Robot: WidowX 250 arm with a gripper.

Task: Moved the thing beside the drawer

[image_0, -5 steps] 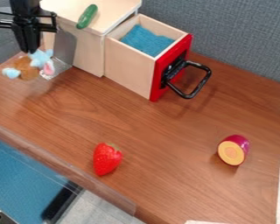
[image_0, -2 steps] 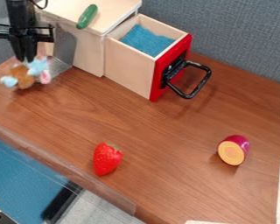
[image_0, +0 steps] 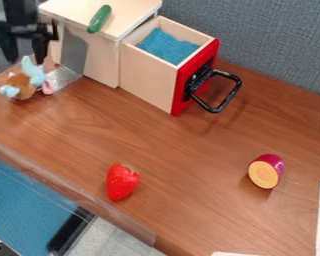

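At the upper left my gripper (image_0: 26, 61) stands open, its two fingers spread just above a small plush toy (image_0: 26, 84) in brown, light blue and pink. The toy rests on the wooden table, to the left of the drawer cabinet (image_0: 99, 60). The drawer (image_0: 146, 77), with its red front and black handle, is pulled out and has blue material inside.
A green cucumber (image_0: 99, 19) lies on top of the cabinet. A strawberry (image_0: 122, 181) sits near the front edge of the table (image_0: 189, 150), and a cut purple-and-orange piece (image_0: 266, 171) lies at the right. A grey wall runs behind.
The gripper came down with the plush toy, which now lies slightly lower in the view. Its fingers, together before, have spread apart and let go of the toy.
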